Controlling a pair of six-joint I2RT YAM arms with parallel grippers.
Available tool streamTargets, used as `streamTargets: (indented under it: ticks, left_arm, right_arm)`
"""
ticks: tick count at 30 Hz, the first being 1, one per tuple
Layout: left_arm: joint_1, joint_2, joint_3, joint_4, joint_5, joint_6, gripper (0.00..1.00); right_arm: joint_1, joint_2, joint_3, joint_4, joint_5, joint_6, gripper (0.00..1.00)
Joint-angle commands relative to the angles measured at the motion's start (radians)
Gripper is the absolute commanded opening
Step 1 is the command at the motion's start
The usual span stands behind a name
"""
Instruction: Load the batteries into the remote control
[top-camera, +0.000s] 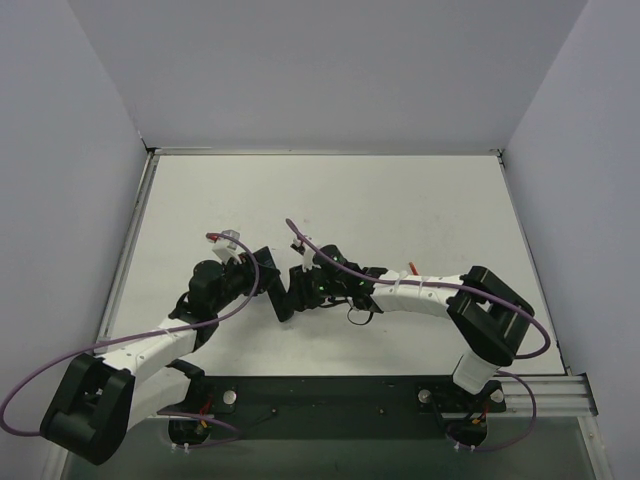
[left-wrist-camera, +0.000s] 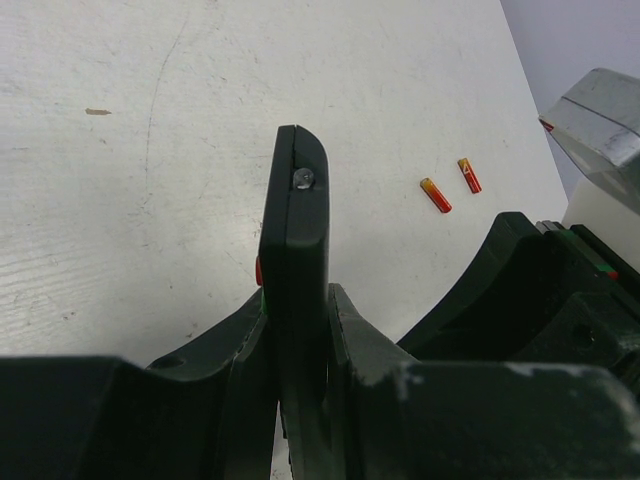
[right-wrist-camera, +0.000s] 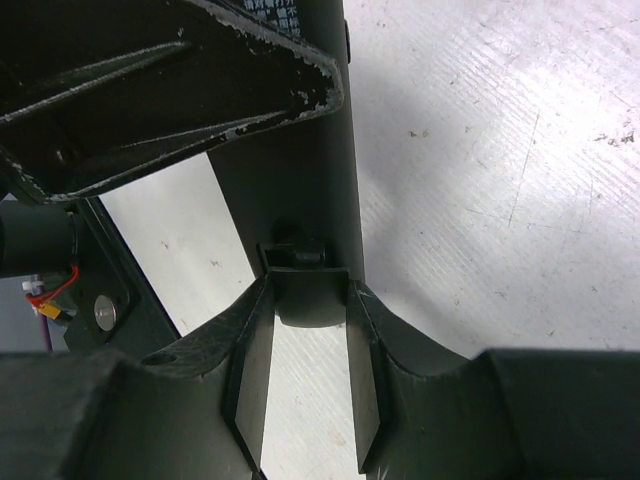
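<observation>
One camera looks down from high behind me; both wrist cameras peer closely past my fingers (left-wrist-camera: 352, 345) (right-wrist-camera: 250, 360), sharing the remote control (left-wrist-camera: 296, 250) (right-wrist-camera: 300, 170) between them.

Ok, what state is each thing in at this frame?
remote control: on edge, clamped in the left claw.
left claw: shut on the remote control.
right claw: jaws either side of the remote control's end; grip unclear.
batteries: both lying loose on the table, not loaded.
</observation>
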Motion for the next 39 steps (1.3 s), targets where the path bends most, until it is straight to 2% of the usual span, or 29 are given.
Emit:
streamTargets:
  ticks: [1,7,14,20,22,26,30,33,35,36,38,39]
  left_arm:
    - [-0.007,-0.036,0.011,-0.005,-0.021,0.013,0.0]
    - [-0.014,-0.057,0.015,-0.087,-0.101,0.067,0.0]
    - [-0.016,-0.114,0.003,-0.136,-0.136,0.044,0.0]
    - [-0.016,-0.191,-0.028,-0.168,-0.185,0.037,0.0]
    - [-0.014,-0.206,-0.035,-0.162,-0.178,0.021,0.0]
    - [-0.013,-0.245,-0.047,-0.141,-0.139,0.004,0.0]
    - [-0.013,-0.306,-0.075,-0.087,-0.071,-0.022,0.0]
    - [-0.011,-0.338,-0.1,-0.039,-0.037,-0.057,0.0]
    - [-0.011,-0.347,-0.106,-0.032,-0.015,-0.075,0.0]
    - [-0.011,-0.358,-0.109,-0.029,-0.008,-0.082,0.0]
    - [-0.01,-0.369,-0.113,-0.024,0.006,-0.095,0.0]
    - [-0.01,-0.381,-0.117,-0.024,0.012,-0.098,0.0]
  right_arm:
    - [-0.006,-0.057,0.03,-0.016,0.053,-0.049,0.03]
    - [-0.023,-0.112,0.051,-0.114,0.126,-0.101,0.02]
    - [-0.088,-0.094,0.116,-0.381,0.286,-0.18,0.01]
    - [-0.161,-0.134,0.079,-0.387,0.281,-0.17,0.0]
    - [-0.173,-0.129,0.093,-0.398,0.291,-0.17,0.0]
    - [-0.203,-0.031,0.166,-0.553,0.335,-0.181,0.0]
    - [-0.227,0.035,0.196,-0.573,0.343,-0.178,0.03]
    - [-0.232,0.09,0.239,-0.593,0.37,-0.177,0.08]
    - [-0.235,0.127,0.257,-0.605,0.366,-0.178,0.22]
    - [-0.235,0.136,0.275,-0.608,0.363,-0.183,0.33]
    - [-0.236,0.138,0.283,-0.616,0.353,-0.186,0.44]
    - [-0.239,0.129,0.285,-0.62,0.353,-0.189,0.55]
